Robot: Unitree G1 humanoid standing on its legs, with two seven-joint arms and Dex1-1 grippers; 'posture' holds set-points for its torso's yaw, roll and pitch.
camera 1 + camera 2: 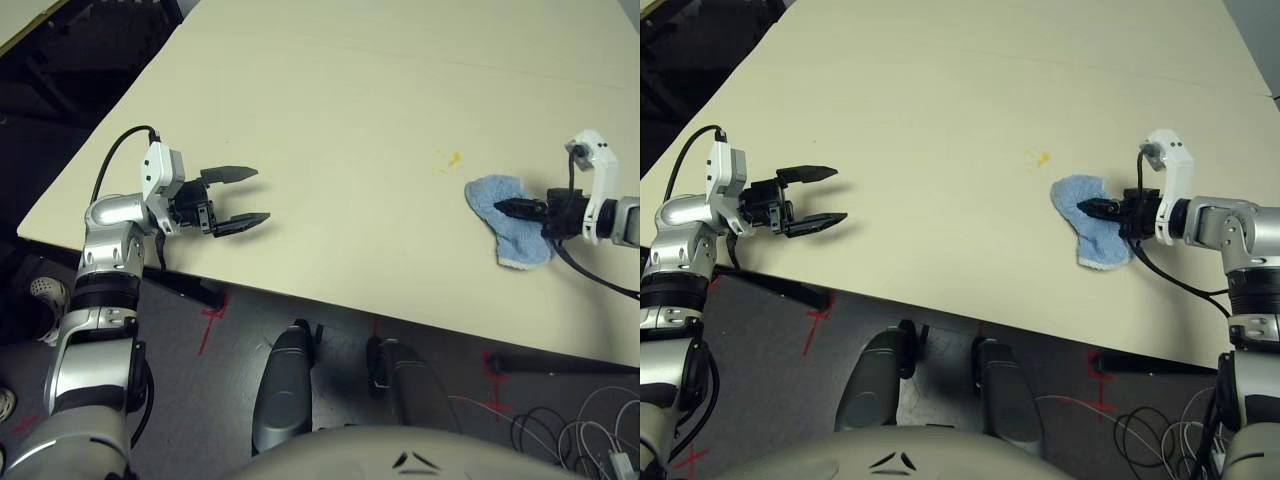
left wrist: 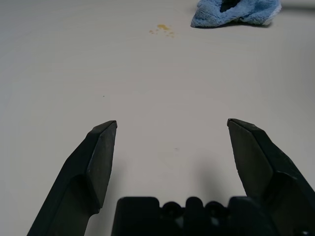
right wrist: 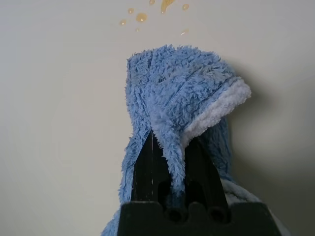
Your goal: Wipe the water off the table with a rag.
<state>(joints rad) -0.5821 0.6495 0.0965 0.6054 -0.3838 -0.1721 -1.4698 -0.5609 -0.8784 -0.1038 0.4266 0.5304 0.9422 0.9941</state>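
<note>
The light blue rag (image 1: 505, 215) lies bunched on the right side of the cream table (image 1: 330, 130), its white edge toward the near side. My right gripper (image 1: 512, 208) is shut on the rag (image 3: 174, 113), with a fold pinched between the black fingers (image 3: 147, 167). A few small yellow-orange water spots (image 1: 452, 159) sit just left of and beyond the rag, clear of it; the water spots (image 3: 142, 12) lie ahead and to the left of the cloth. My left gripper (image 1: 243, 198) hovers open over the table's near left corner, holding nothing.
The table's near edge (image 1: 300, 295) runs diagonally close under both grippers. A thin seam line (image 1: 560, 80) crosses the far part of the top. On the floor below lie red tape marks (image 1: 212, 318) and white cables (image 1: 590, 440).
</note>
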